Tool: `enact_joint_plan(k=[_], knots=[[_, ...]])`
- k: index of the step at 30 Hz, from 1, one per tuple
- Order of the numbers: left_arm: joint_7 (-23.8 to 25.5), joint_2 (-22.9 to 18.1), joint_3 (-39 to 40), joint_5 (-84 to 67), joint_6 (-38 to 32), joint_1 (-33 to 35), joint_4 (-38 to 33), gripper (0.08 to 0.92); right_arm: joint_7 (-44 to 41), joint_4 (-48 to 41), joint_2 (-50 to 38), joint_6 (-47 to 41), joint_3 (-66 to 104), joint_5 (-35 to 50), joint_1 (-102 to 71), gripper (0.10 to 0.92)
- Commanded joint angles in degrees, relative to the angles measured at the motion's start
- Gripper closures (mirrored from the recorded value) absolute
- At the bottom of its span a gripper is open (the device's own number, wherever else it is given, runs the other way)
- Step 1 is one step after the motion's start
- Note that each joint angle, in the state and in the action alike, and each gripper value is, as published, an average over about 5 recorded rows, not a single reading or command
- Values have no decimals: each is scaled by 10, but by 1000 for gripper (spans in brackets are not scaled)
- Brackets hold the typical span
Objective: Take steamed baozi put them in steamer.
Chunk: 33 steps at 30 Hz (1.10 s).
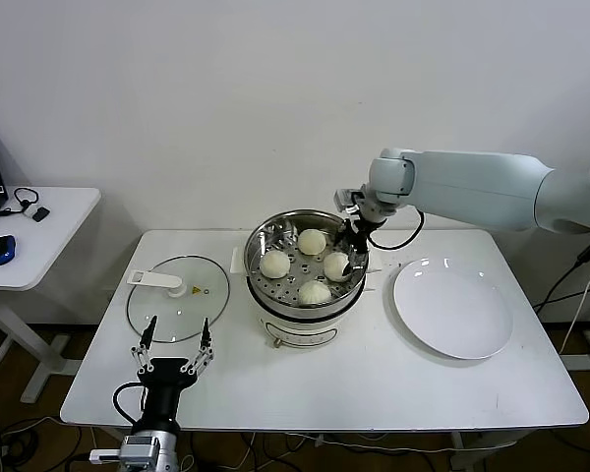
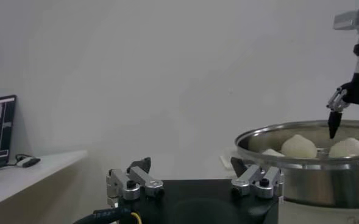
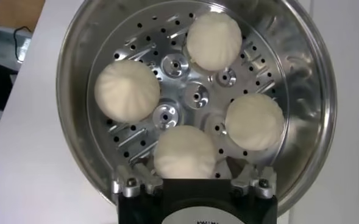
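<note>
Nearest the robot, at the front left edge of the white counter, the left gripper waits idle with its fingers spread wide and nothing between them. Just beyond it the glass lid lies flat on the counter, white handle up. Past that, mid-counter, stands the steamer, and all four steamed baozi sit apart from one another on its perforated tray. Over the steamer's right side hangs the right gripper, its fingers parted to either side of the bun on that side and clasping nothing. Right of the steamer, well apart, a round white plate rests on the counter. Off to the far left stands a small side table.
</note>
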Motion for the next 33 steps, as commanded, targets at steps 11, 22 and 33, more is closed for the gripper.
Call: enact_joint_plan(k=[11,22,33], knots=[[0,5,2,-1,2,3,-12,177,26,84,-77,-8,-19,84,106,203],[-1,13,4,3,5,6,-21,177,292,233,-314,-25,170,92,-12,203],[1,23,5,9,10,4,-17,177,469,400,-518,13,683,51,-509,203]])
